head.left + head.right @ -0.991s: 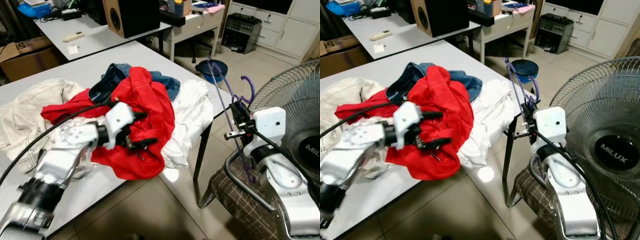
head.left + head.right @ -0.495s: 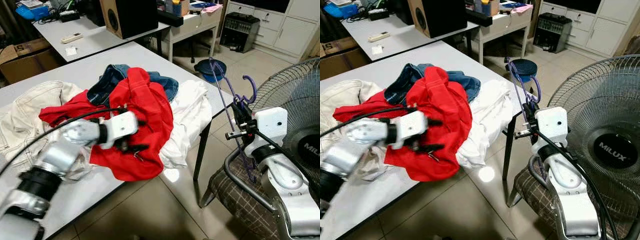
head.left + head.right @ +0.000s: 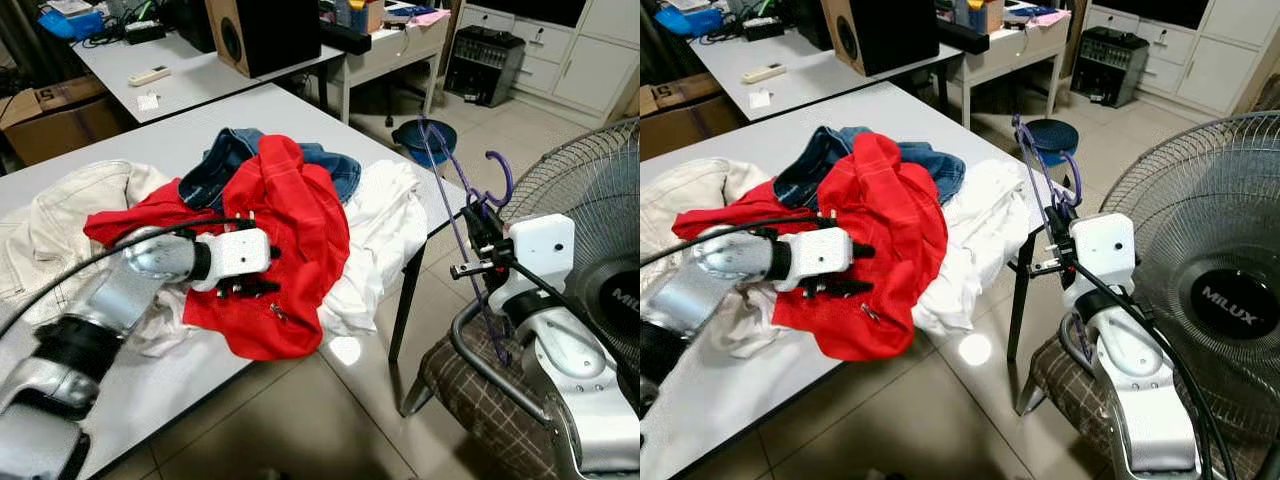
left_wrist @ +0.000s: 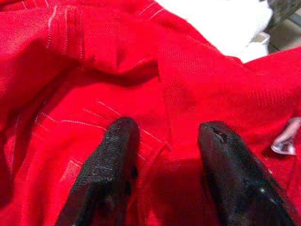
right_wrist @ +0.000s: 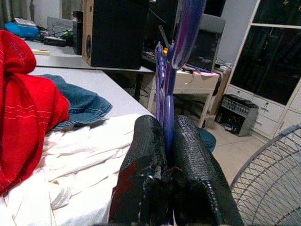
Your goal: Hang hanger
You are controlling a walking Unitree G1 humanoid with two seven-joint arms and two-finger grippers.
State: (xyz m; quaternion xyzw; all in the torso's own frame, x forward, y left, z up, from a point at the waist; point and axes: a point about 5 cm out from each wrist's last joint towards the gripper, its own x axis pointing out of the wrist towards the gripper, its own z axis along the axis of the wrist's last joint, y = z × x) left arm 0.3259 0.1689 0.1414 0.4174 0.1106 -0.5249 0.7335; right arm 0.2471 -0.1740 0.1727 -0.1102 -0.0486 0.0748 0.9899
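Left gripper [image 4: 164,155] open, pressed into red shirt [image 3: 290,215]; fingertips in plain view. Right gripper [image 5: 167,136] pinches purple hanger [image 3: 455,185].

Glossy purple plastic hanger [image 3: 452,205], soft red cloth shirt [image 3: 290,220], smooth matt table [image 3: 150,130]

The red shirt [image 3: 285,215] hid much of the jeans [image 3: 225,160] and white cloth [image 3: 375,235] beneath. The hanger [image 3: 455,195] ran behind the right tool [image 3: 478,245]. The fan [image 3: 600,230] was cut off at the edge.
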